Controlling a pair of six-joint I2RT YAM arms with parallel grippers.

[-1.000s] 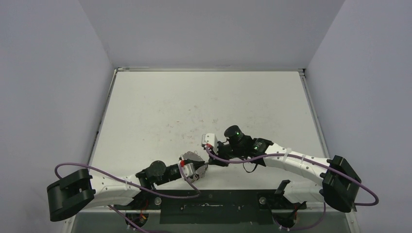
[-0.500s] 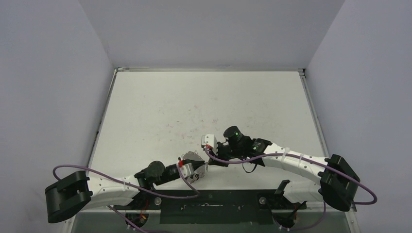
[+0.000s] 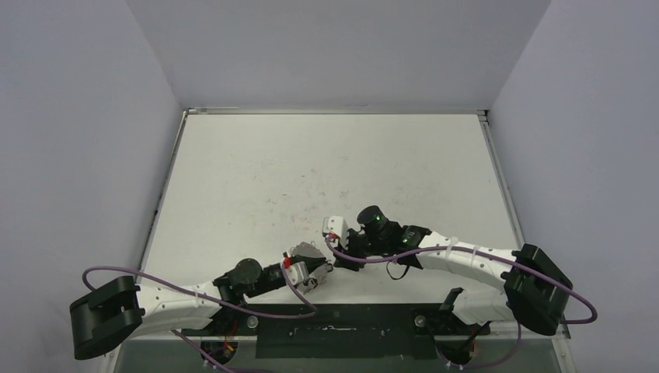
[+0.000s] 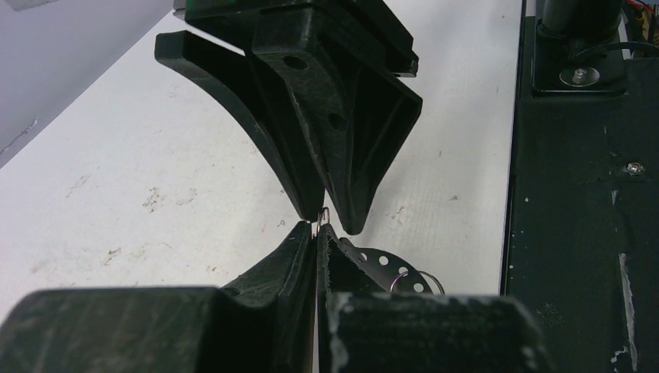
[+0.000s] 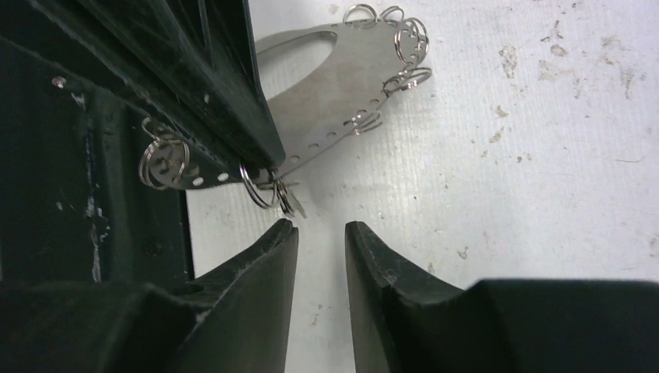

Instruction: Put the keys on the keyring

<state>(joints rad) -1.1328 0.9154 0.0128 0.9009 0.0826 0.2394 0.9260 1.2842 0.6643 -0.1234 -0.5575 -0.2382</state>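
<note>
The keyring [image 5: 365,66] is flat silvery metal, brushed and dully shiny, punched with small holes; its rings [image 5: 409,39] are bright polished wire. The left gripper [image 4: 317,231] and right gripper [image 5: 320,229] look like matt black plastic, faintly ridged in layers, scuffed at the edges. The table [image 5: 544,155] is matt white, finely textured, speckled with dark scratches and stains. The base plate [image 4: 591,233] is matt black, dusty, with shiny metal screws [image 4: 634,167]

Lab test cell: scuffed white table [image 3: 326,171], plain grey walls [image 3: 78,116] boxing it in.
</note>
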